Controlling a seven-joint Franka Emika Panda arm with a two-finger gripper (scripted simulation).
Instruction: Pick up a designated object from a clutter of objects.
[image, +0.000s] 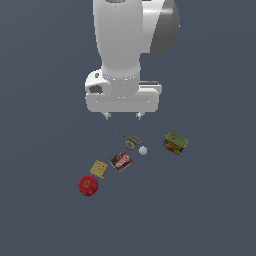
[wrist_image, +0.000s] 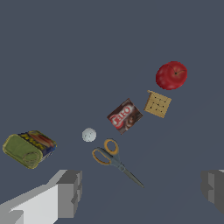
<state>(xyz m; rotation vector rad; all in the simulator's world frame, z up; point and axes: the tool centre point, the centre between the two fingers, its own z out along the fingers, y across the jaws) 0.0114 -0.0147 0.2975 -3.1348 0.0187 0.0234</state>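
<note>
The scissors lie flat on the dark floor, thin grey blades pointing toward the arm, orange-yellow ring handles away from it. In the wrist view the scissors lie between and a little beyond my two fingers. My gripper hangs above the blade end, open and empty, with fingertips wide apart. Around the scissors lie the white ball, the dark brown-red box, the tan cracker, the red apple and the green-red can.
The ball sits close beside the scissor handles, the box just beyond them. The can lies apart at the exterior view's right. The cracker and apple lie farther off.
</note>
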